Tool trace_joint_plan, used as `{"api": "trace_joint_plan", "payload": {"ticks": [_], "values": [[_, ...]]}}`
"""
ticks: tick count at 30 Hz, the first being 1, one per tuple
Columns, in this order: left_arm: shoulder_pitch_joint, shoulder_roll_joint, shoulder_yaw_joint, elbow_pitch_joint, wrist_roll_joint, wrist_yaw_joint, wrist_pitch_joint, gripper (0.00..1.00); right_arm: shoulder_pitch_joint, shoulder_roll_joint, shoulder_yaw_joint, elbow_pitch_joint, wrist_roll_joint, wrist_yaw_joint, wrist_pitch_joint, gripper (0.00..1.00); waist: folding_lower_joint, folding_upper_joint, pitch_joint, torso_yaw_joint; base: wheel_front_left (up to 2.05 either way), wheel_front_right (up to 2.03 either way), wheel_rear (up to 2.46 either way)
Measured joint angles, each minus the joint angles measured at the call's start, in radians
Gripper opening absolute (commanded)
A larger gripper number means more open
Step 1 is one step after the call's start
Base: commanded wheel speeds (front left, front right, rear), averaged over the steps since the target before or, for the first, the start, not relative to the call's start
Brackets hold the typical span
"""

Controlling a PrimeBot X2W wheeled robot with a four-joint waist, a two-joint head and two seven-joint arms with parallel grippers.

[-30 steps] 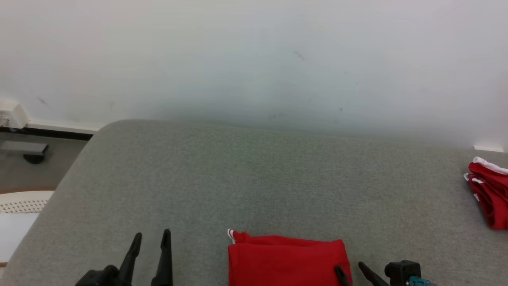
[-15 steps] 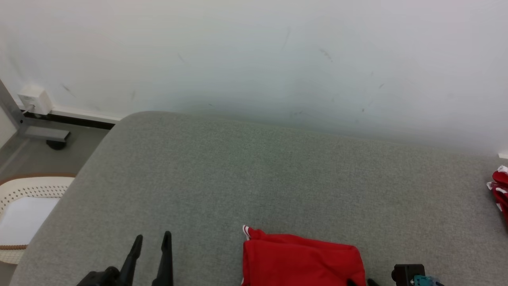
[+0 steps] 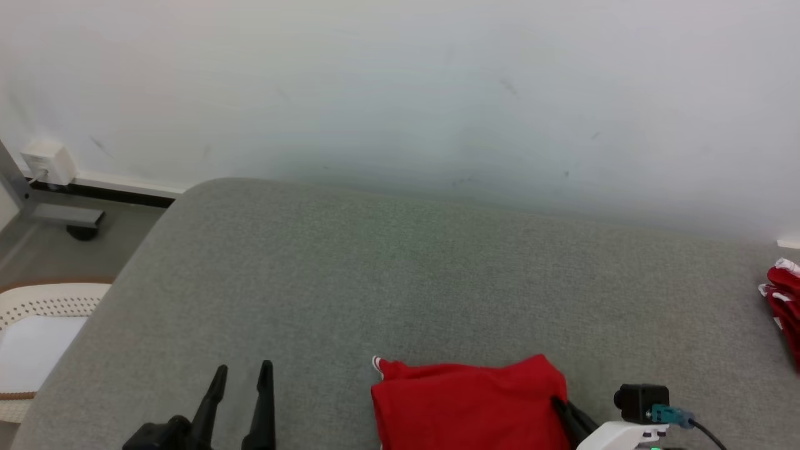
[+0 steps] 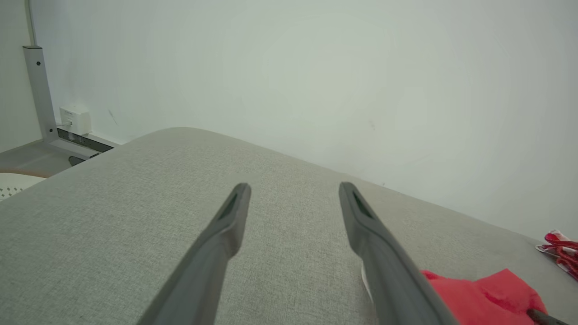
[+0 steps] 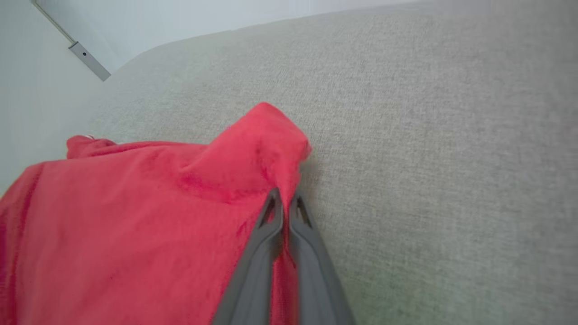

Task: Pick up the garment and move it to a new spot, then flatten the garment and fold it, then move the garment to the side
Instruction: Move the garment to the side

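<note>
The red garment (image 3: pixel 465 406) lies on the grey cushion (image 3: pixel 400 281) at its near edge, right of centre in the head view, with its near part cut off by the bottom of the picture. What shows of it is a folded slab that is wider from my left to my right than it is deep, so its long axis seems to run across me. I cannot be sure of this with the near edge hidden. Its far left corner (image 3: pixel 377 362), tipped with white trim, points away from me towards the wall (image 3: pixel 400 81). Its far right corner is pulled up into a small peak.

My right gripper (image 5: pixel 284 205) has its fingers pressed together on the cloth just below that peak, at the garment's right edge, with red fabric pinched between them. My left gripper (image 3: pixel 244 375) hangs over bare cushion to the left of the garment, apart from it. Its fingers are spread wide with nothing between them, and they point towards the wall.

Well off at the cushion's right end lies a second red garment with white trim (image 3: pixel 781 300), crumpled.

On the floor past the cushion's left end stands a white perforated basket (image 3: pixel 37 306). It holds something flat and white that I cannot identify. Behind it, a grey metal frame (image 3: pixel 62 215) stands by the wall, below a white wall box (image 3: pixel 47 161).
</note>
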Motion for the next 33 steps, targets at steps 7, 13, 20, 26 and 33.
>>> {"api": "trace_joint_plan", "payload": {"ticks": [7,13,20,26,33], "values": [[-0.024,0.000,-0.044,-0.012,0.000,-0.006,0.000,1.00,-0.051,-0.047,-0.050,-0.025,-0.031,0.000,-0.030,0.00,0.0000,0.0000,-0.002,-0.054,0.00,0.00,0.00],[-0.040,0.000,-0.094,-0.024,-0.014,0.002,0.000,1.00,-0.066,-0.089,-0.098,-0.072,-0.054,0.000,-0.032,0.00,0.0000,0.0001,0.005,-0.139,0.00,0.00,0.00],[-0.064,0.000,-0.144,-0.034,-0.023,0.003,0.000,1.00,-0.052,-0.121,-0.158,-0.141,-0.091,0.000,-0.011,0.00,0.0000,0.0001,0.022,-0.268,0.00,0.00,0.00],[-0.084,0.000,-0.193,-0.025,-0.023,0.000,0.000,1.00,-0.013,-0.126,-0.209,-0.200,-0.106,0.000,0.012,0.00,0.0000,0.0001,0.035,-0.371,0.00,0.00,0.00],[-0.110,-0.001,-0.247,-0.011,0.032,-0.004,0.000,1.00,0.003,-0.119,-0.240,-0.280,-0.132,0.000,0.039,0.00,0.0000,0.0001,0.053,-0.427,0.00,0.00,0.00]]}}
